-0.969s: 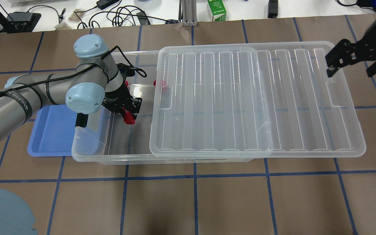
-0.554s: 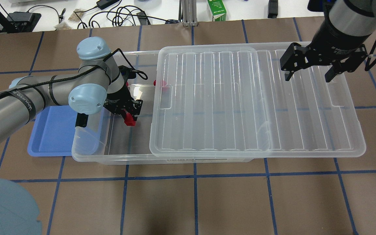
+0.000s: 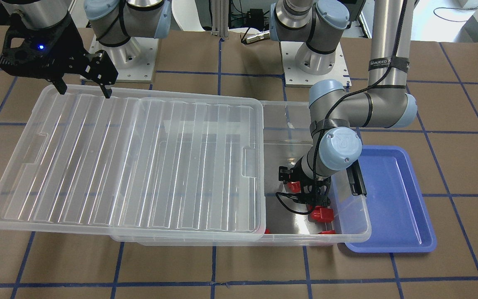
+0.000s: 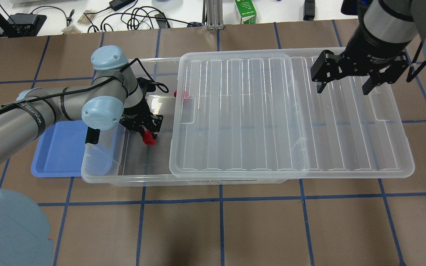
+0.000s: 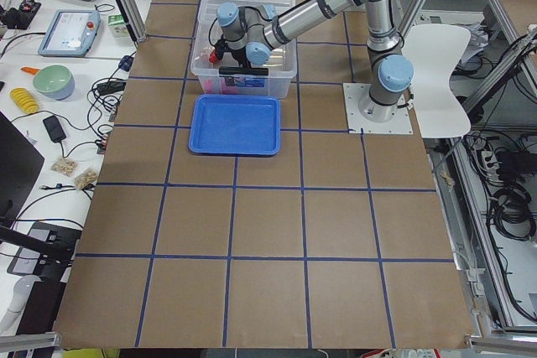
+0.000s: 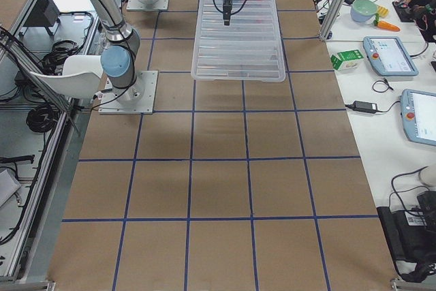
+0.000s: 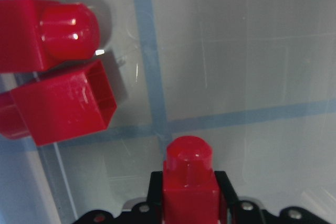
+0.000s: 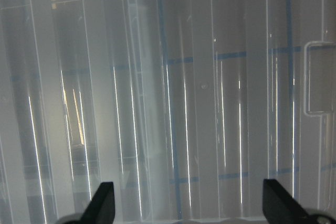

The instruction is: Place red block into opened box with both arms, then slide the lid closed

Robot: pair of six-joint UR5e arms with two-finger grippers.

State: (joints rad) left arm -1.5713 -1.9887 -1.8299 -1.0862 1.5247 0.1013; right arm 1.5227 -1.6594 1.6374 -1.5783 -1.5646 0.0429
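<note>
Surface: brown table (image 4: 257,229), crossed by a grid of blue tape lines.
Bin: large clear translucent plastic box (image 4: 131,180) stands on it, long sides running along the table.
Tray: small shallow blue plastic tray (image 4: 61,147) lies flat just beside the box's short end on the robot's left.
Mounts: two white square base plates (image 3: 131,62) lie at the robot's edge.

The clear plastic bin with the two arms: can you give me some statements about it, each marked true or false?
1. The left gripper grips a small glossy red plastic block inside the large clear plastic box. True.
2. The ribbed translucent lid covers the whole box. False: the end by the left gripper stands open.
3. The right gripper is open over the lid. True.
4. The shallow blue tray holds red blocks. False: it shows none; other red pieces lie in the box.
</note>
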